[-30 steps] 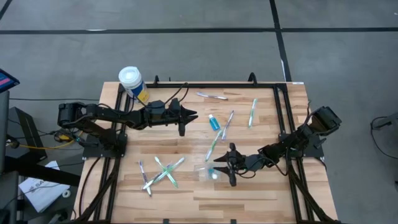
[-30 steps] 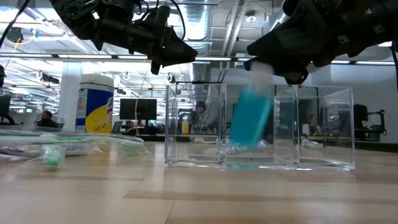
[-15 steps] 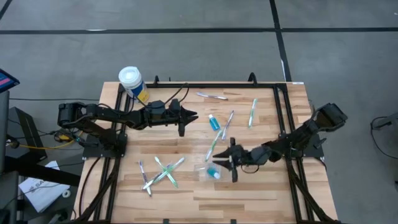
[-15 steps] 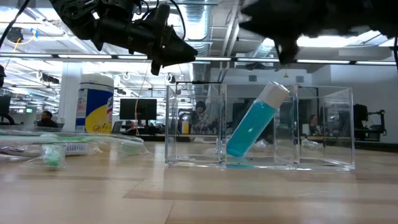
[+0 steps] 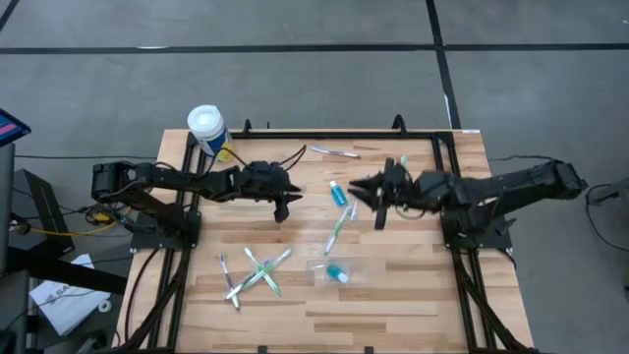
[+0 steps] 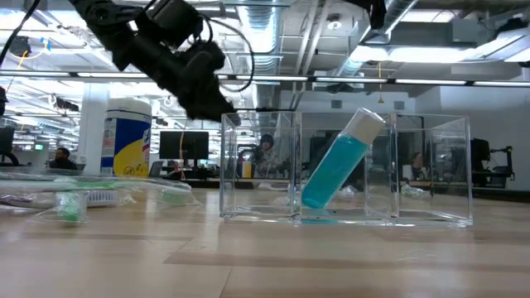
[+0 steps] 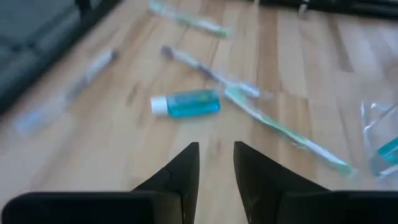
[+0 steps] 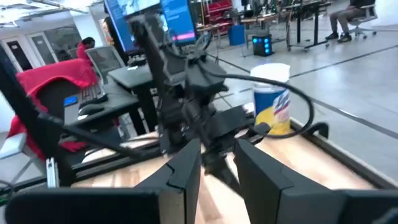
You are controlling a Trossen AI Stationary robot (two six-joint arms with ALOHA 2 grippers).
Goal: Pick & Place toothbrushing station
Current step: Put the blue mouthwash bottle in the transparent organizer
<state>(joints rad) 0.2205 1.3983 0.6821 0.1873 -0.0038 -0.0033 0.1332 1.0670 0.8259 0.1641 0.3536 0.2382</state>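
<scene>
Right now your left gripper [image 5: 284, 208] hangs over the table's middle, toward the left side, fingers [image 7: 186, 167] a narrow gap apart w/ nothing between them. From its wrist cam you're looking down on a loose teal tube [image 7: 185, 103] lying flat on the wood, white cap end away from a green toothbrush [image 7: 283, 129] just beside it.

Your right gripper [image 5: 378, 193] is up over the table's back-centre, near the right side of that tube, pointing at the left arm. Jaws sit slightly parted, empty; nothing grasped.

Clear plastic cup [image 5: 332, 271] sits toward the front edge, approx. mid-table. One teal tube [image 6: 338, 165] leans tilted inside it, white cap up, in what looks like the middle compartment, tho the clear walls make that hard to call.

More brushes lie loose: a crossed cluster [image 5: 257, 272] near the front-left, one white/purple brush [image 5: 335, 151] by the back edge, another green one [image 5: 400, 177] back-right, partly under the right arm.

White-capped canister [image 5: 209, 132] w/ yellow label stands at the back-left corner.
</scene>
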